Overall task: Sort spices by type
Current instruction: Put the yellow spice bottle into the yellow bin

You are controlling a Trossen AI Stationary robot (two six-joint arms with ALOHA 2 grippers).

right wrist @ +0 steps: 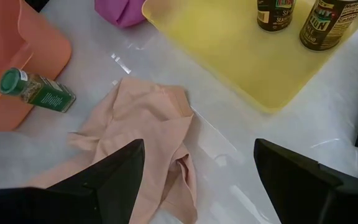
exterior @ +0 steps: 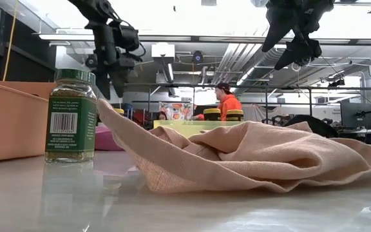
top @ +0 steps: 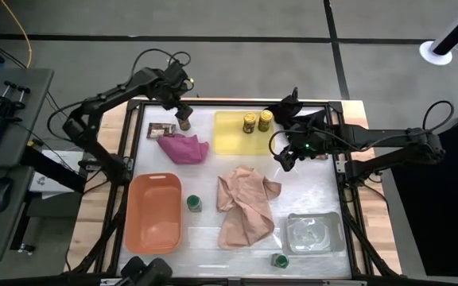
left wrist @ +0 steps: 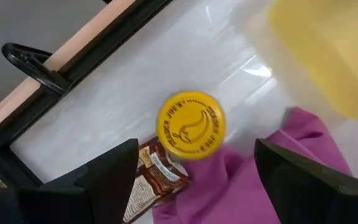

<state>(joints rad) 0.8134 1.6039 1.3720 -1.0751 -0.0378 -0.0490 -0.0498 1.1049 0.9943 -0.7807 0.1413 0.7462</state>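
A yellow-lidded spice jar [left wrist: 191, 124] [top: 184, 122] stands upright on the table at the far left. It is beside a flat brown packet [left wrist: 157, 180] [top: 161, 129] and a pink cloth [top: 184, 148]. My left gripper [left wrist: 194, 155] [top: 183, 110] hangs open above this jar, fingers pointing down on either side and clear of it. Two more yellow-lidded jars [top: 249, 121] [top: 265, 119] stand in the yellow tray [top: 229, 139]. One green-lidded jar [top: 193, 203] stands by the orange tray [top: 155, 212], another [top: 280, 260] at the near edge. My right gripper [top: 285, 156] [right wrist: 197, 162] is open in the air, right of the yellow tray.
A tan cloth [top: 246, 205] lies crumpled mid-table, below my right gripper. A clear tray [top: 315, 232] sits near right. The table's black frame rail [left wrist: 36, 74] runs close behind the far-left jar. A person in orange [exterior: 227, 103] is in the room beyond.
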